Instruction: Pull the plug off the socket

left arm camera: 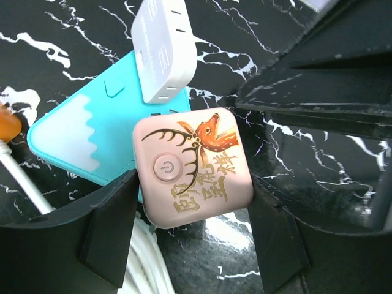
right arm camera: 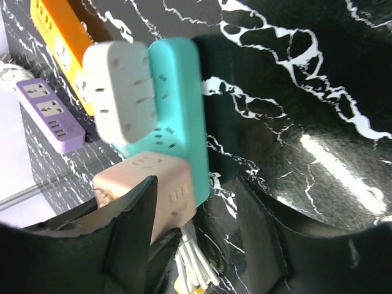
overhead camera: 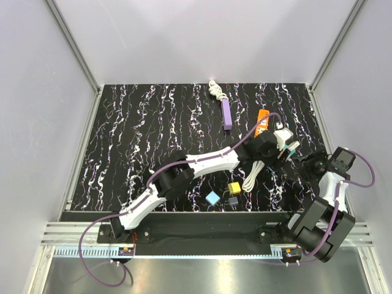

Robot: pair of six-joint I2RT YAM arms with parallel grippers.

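The left gripper (left arm camera: pixel 193 196) clamps the pink deer-printed plastic socket cube (left arm camera: pixel 193 165). The flat teal plastic adapter (right arm camera: pixel 180 92), rigid, light and probably slick, sits between the fingers of the right gripper (right arm camera: pixel 195 187), contact unclear; its broad faces suit pinching.

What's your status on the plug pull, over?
Left gripper clamped on pink cube. Right gripper open, straddling teal socket block. White plug not yet pulled from it. White cord bunched beneath cube; no obstruction seen.

A plug (left arm camera: pixel 162 49) sits in a flat adapter (left arm camera: pixel 79 144), which adjoins a cube socket (left arm camera: pixel 193 168); a power strip (right arm camera: pixel 61 43) lies behind.
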